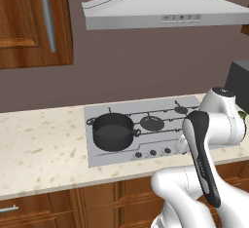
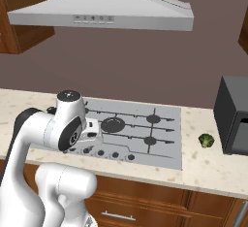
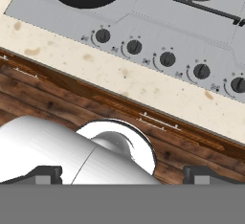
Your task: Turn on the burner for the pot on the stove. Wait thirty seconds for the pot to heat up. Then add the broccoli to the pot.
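Step in hand, by my reading: the first one, turning on the burner. No knob touched yet.

Pot (image 1: 113, 131) sits on the stove (image 1: 165, 106), on the burner at 9 o'clock on the cooktop. Knobs (image 3: 167, 59) run in a row along the stove's front edge. Broccoli (image 2: 207, 140) lies on the counter (image 2: 208, 168) at 3 o'clock off the stove, apart from it.

Gripper (image 3: 122, 175) hangs back over the counter edge, well short of the knobs; fingertips (image 3: 201, 174) stand wide apart, holding nothing.

Next move likely calls for reaching forward to the knob that serves the pot's burner; which one cannot be told.
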Motion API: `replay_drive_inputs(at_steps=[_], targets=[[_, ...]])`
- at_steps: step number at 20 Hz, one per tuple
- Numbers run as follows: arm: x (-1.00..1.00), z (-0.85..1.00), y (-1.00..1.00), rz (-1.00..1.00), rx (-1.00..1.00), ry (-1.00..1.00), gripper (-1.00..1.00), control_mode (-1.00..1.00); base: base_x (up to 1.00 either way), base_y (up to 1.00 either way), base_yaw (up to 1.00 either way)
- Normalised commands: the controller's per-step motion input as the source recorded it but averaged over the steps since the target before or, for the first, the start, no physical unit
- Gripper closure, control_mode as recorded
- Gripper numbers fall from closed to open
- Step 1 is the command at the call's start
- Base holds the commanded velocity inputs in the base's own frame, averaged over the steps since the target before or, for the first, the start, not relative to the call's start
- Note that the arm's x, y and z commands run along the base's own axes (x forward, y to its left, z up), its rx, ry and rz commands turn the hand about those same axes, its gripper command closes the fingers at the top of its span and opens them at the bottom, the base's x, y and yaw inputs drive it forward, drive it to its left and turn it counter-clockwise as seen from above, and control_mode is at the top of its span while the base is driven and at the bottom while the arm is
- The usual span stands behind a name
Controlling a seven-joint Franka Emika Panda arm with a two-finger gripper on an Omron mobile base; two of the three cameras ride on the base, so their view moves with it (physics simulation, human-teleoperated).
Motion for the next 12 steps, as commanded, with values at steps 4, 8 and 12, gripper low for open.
replay_drive_inputs(at_steps=[4,8,12], targets=[[0.0,0.0,0.0,0.0,0.0,0.0,-1.0,-1.0,0.0,0.0,0.0],[0.0,0.0,0.0,0.0,0.0,0.0,-1.0,-1.0,0.0,0.0,0.0],[0.0,0.0,0.0,0.0,0.0,0.0,-1.0,-1.0,0.0,0.0,0.0]])
